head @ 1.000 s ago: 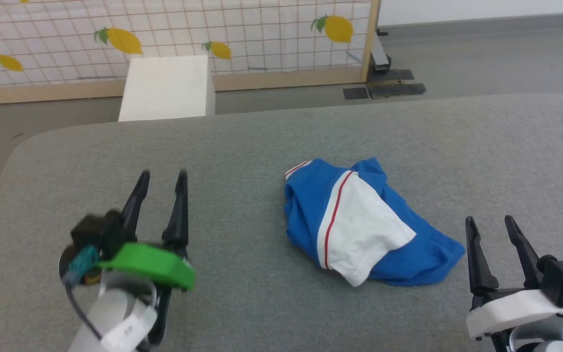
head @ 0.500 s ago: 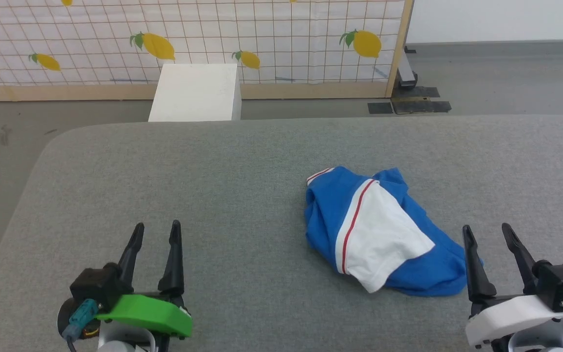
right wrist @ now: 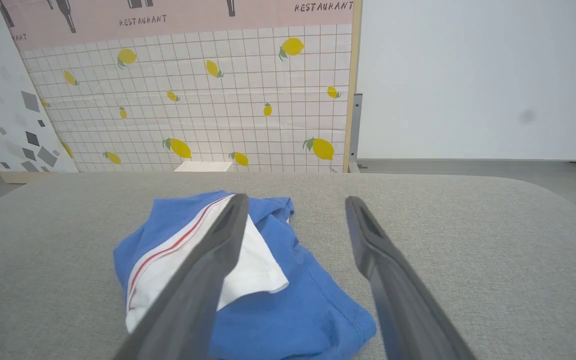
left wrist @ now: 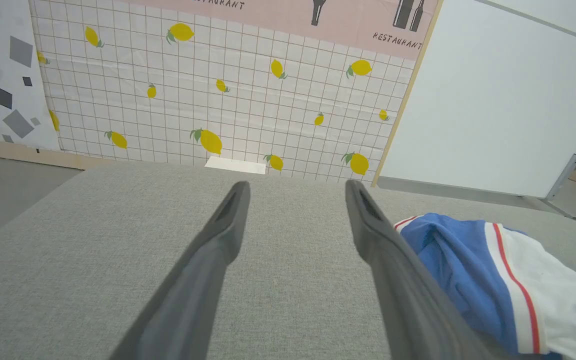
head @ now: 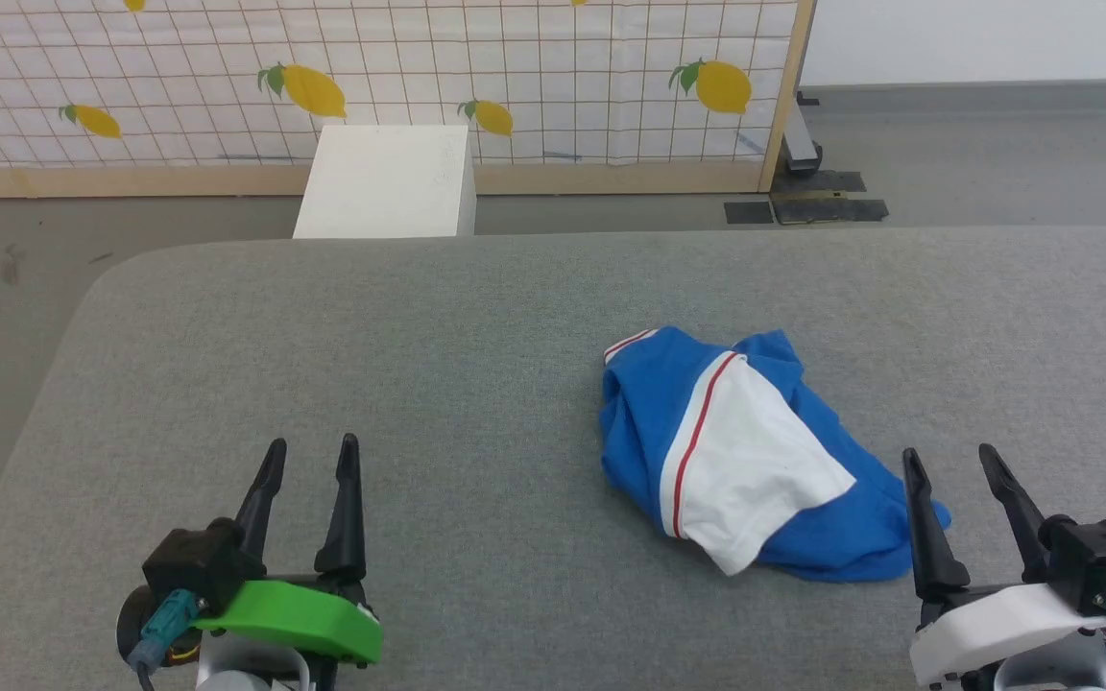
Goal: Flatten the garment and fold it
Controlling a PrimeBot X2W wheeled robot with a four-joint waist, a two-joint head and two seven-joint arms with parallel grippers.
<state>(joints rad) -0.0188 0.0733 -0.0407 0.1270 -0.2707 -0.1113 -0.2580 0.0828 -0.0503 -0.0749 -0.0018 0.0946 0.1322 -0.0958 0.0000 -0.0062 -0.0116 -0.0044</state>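
Head view: we find the garment (head: 745,461) crumpled in a heap on the grey counter (head: 419,336), right of centre; blue cloth is bunched, with a white panel and thin red stripe uppermost; no number is legible. The left end effector (head: 313,441) hovers at lower left, released and empty, well apart from the garment. The right end effector (head: 949,451) sits at lower right, likewise released and empty; its inner finger overlaps the garment's near blue corner, but they do not touch. A white box (head: 385,182) and a lemon-print screen (head: 515,58) stand beyond the counter.

Left wrist view: the fingers are spread over bare counter; the garment lies off to their right, striped trim facing us.

Right wrist view: the garment lies ahead and to the left; one finger crosses in front of the white panel; the blue hem lies low between the fingers.

Assessment: flattening has not begun; we judge the step in hand to be the first reach. Each end effector should pinch a single layer at an outer edge, never the heap's middle; the right suits the near blue hem, the left the striped trim; then lift and draw apart evenly. The risk is catching several layers, which would drag the bundle rather than open it.
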